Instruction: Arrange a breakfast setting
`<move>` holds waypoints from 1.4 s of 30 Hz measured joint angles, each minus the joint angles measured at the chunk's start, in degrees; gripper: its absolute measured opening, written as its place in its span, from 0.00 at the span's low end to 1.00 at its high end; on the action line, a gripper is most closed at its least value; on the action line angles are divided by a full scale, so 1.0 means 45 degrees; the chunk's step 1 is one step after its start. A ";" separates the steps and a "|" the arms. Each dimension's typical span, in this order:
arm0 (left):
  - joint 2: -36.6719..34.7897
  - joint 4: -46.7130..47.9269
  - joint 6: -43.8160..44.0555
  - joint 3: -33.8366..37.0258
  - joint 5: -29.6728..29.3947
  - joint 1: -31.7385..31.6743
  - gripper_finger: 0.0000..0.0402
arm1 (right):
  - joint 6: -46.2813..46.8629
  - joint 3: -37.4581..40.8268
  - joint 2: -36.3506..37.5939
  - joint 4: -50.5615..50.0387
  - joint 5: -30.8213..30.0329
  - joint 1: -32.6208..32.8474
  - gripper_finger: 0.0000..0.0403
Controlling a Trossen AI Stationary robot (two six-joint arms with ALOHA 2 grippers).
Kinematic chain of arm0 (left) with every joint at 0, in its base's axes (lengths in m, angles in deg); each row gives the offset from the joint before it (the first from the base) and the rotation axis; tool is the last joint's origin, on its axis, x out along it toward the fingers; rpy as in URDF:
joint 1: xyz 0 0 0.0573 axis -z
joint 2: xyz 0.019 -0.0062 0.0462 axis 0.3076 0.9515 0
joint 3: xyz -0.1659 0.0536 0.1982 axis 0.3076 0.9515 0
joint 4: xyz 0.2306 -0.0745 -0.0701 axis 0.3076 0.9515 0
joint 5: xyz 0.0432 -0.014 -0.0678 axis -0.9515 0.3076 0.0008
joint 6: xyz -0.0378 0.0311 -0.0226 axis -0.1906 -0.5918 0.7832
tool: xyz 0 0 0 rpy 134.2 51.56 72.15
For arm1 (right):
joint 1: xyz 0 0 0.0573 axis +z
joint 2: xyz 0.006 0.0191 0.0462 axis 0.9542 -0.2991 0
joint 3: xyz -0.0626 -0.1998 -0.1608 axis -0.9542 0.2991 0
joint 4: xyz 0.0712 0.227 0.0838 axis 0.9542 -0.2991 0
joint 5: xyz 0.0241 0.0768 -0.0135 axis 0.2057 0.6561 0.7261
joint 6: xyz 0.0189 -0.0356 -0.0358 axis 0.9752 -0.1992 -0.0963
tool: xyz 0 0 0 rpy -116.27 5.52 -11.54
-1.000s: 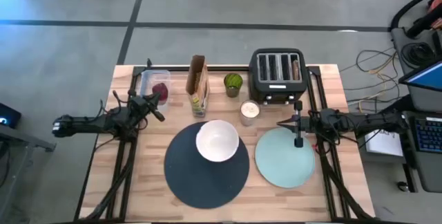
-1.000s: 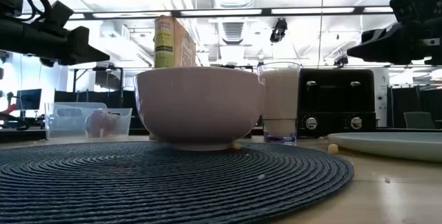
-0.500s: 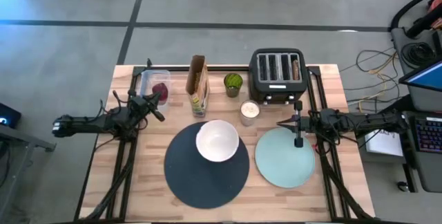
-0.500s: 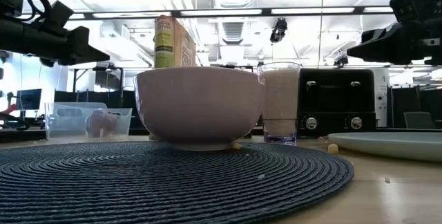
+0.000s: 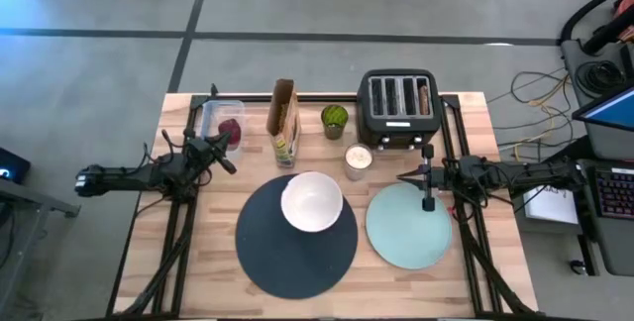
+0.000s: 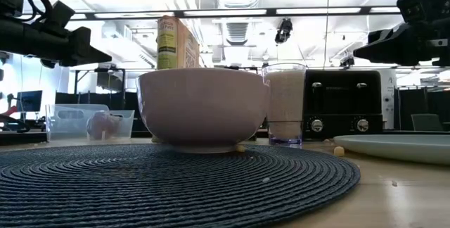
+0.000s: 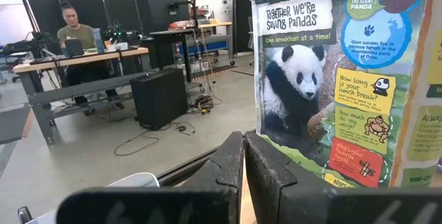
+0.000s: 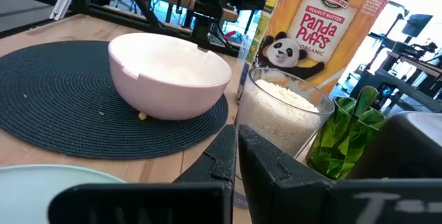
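Observation:
A white bowl (image 5: pixel 312 201) stands on the far part of the dark navy round mat (image 5: pixel 297 239) at the table's middle. The pale mint-green plate (image 5: pixel 408 225) lies flat on the wood to the mat's right. A brown toast slice (image 5: pixel 424 96) sticks up from a slot of the black toaster. A dark red food piece (image 5: pixel 230 129) lies in the clear tub. My left gripper (image 5: pixel 229 165) hovers shut above the table's left side, near the tub. My right gripper (image 5: pixel 403 175) hovers shut over the plate's far edge. In both wrist views the fingers (image 7: pixel 243 162) (image 8: pixel 237 148) are pressed together with nothing between them.
At the back stand the clear tub (image 5: pixel 220 121), a Panda Puffs cereal box (image 5: pixel 284 123), a green cup (image 5: pixel 335 120) and the black toaster (image 5: pixel 398 108). A glass of white contents (image 5: pixel 358 160) stands between bowl and toaster. A person sits at a desk (image 7: pixel 76 37) beyond the table.

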 joint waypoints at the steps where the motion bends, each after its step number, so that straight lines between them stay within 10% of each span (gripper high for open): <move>1: -0.0001 0.0000 -0.0003 0.0000 0.0000 -0.0002 0.00 | 0.0000 0.0000 0.0000 0.0000 -0.0002 0.0002 0.02; 31: 0.0000 0.0000 0.0001 0.0000 0.0000 0.0000 0.00 | 0.0083 0.0000 0.0000 0.0000 0.0007 0.0004 0.02; 35: -0.0003 -0.0124 0.0397 0.0021 0.0061 0.0000 0.00 | 0.3757 0.0017 0.0001 0.0106 0.0071 0.0005 0.02; 42: -0.0010 -0.1881 0.7208 0.0051 0.1805 0.0000 0.00 | 0.8715 0.0029 -0.0008 0.1757 0.0628 0.0030 0.02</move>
